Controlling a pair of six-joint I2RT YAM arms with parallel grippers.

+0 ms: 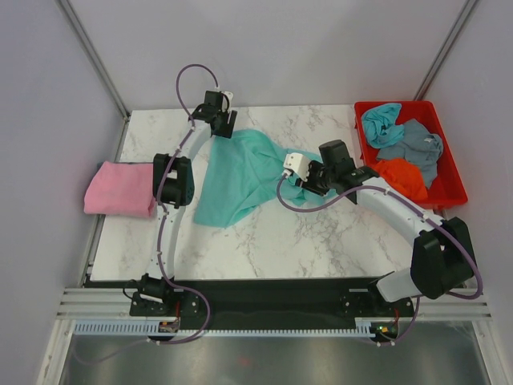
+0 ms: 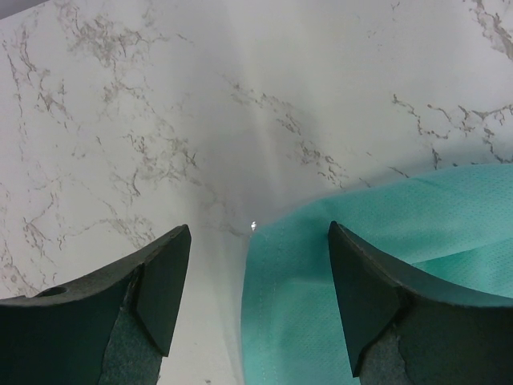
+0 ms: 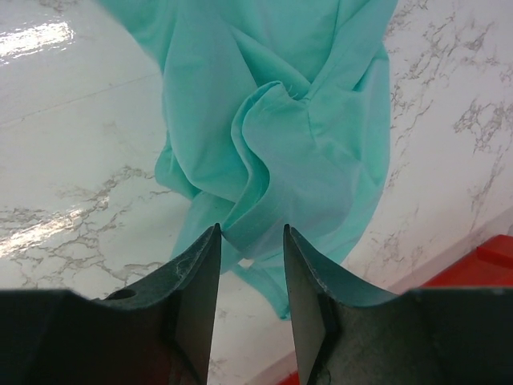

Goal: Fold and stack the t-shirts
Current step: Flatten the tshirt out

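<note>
The teal-green t-shirt (image 1: 236,172) lies spread and rumpled on the middle of the marble table (image 1: 321,241). My left gripper (image 1: 227,128) is open over the shirt's far left corner; in the left wrist view (image 2: 258,241) the shirt's edge (image 2: 385,233) lies between the spread fingers. My right gripper (image 1: 298,178) sits at the shirt's bunched right side, jaws partly apart with a raised fold (image 3: 272,104) at the fingertips (image 3: 251,233). A folded pink t-shirt (image 1: 120,188) lies at the table's left edge.
A red plastic tray (image 1: 457,188) at the back right holds the light blue (image 1: 381,122), grey-blue (image 1: 413,144) and orange (image 1: 401,175) t-shirts in a heap. Its corner shows in the right wrist view (image 3: 497,253). Walls close in the table on three sides.
</note>
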